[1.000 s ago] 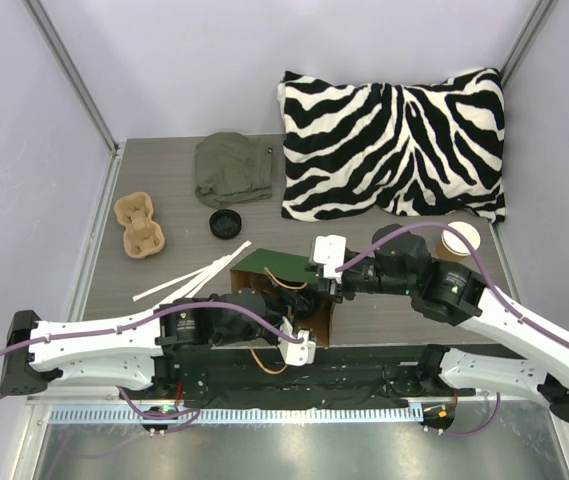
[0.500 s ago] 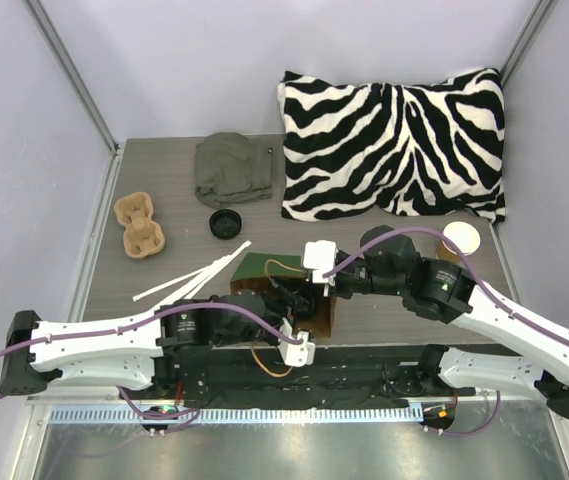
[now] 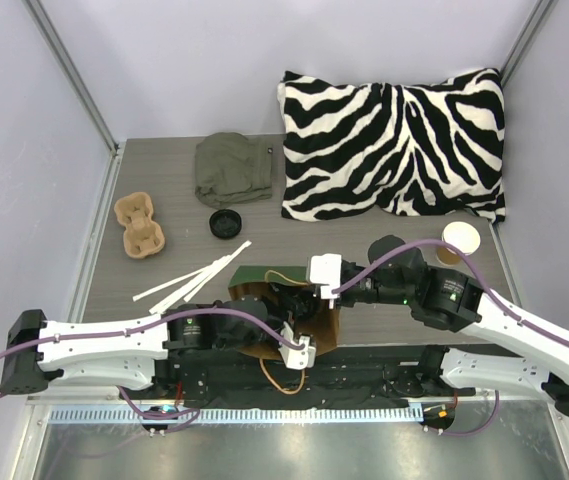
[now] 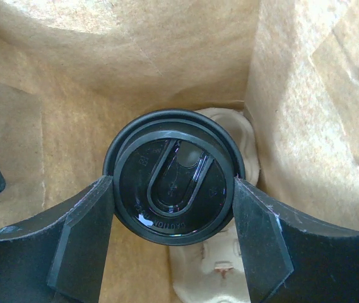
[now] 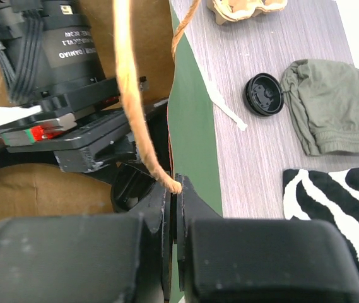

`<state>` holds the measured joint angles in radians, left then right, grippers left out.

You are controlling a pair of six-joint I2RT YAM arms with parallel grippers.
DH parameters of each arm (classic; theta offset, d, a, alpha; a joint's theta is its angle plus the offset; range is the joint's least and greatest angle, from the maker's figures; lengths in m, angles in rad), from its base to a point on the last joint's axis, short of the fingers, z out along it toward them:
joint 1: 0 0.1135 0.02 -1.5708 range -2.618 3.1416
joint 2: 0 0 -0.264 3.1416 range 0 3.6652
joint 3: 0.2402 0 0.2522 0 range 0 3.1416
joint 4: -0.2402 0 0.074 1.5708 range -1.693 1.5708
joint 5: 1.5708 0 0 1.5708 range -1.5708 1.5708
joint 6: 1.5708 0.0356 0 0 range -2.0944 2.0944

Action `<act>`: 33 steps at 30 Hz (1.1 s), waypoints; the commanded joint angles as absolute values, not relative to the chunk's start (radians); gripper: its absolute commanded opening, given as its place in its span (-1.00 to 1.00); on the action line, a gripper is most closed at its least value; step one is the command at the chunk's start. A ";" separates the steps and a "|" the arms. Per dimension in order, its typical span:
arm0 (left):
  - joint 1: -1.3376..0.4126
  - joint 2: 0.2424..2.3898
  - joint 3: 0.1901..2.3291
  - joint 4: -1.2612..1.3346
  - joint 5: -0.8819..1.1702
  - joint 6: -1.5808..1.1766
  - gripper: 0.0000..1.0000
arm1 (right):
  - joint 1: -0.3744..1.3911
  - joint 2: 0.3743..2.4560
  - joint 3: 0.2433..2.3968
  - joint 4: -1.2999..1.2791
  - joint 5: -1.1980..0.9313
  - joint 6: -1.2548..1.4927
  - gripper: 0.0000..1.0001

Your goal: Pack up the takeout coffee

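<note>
I work on a grey wood-grain counter [image 3: 174, 190] closed in by pale lilac walls [image 3: 214, 60], with a metal post in each far corner. A zebra-striped pillow [image 3: 394, 145] fills the far right. An olive cloth [image 3: 232, 168] lies crumpled just to its left, and a loose black lid [image 3: 225, 223] sits in front of the cloth. A tan pulp cup tray [image 3: 139, 224] lies near the left wall, and white paper strips [image 3: 192, 277] lie just left of the bag. An open cup [image 3: 460, 239] with a white inside stands by the pillow's near right corner. The green bag [image 3: 259, 275], brown paper inside, stands open between my two arms near the front edge. My left jaws reach down into it and stand wide, one finger against each side of the takeout coffee [image 4: 173, 180]. The coffee sits upright low in the bag with its black lid on, and a pale moulded piece [image 4: 204, 278] shows under and behind it. My right jaws are pinched together on the bag's rim, right where the twisted paper handle [image 5: 132, 95] ends. Raised lettering along the lid's near edge includes "CAUTION"; the rest I cannot make out. White print on my left arm's black motor housing [image 5: 59, 50] includes "DAMIAO". The cloth bears a small white mark, too small to read.
</note>
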<state>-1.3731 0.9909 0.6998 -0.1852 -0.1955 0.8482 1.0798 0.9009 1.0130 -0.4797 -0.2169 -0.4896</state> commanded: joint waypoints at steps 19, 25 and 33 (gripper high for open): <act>-1.293 1.034 0.666 -0.032 -0.173 0.834 -0.99 | 1.141 0.876 1.017 -0.419 -0.262 -0.466 -0.98; -1.293 1.032 0.638 -0.026 -0.155 0.839 -1.00 | 1.141 0.871 1.020 -0.408 -0.261 -0.462 -0.98; -1.293 1.026 0.632 0.018 -0.132 0.816 -1.00 | 1.141 0.870 1.009 -0.388 -0.275 -0.449 -0.98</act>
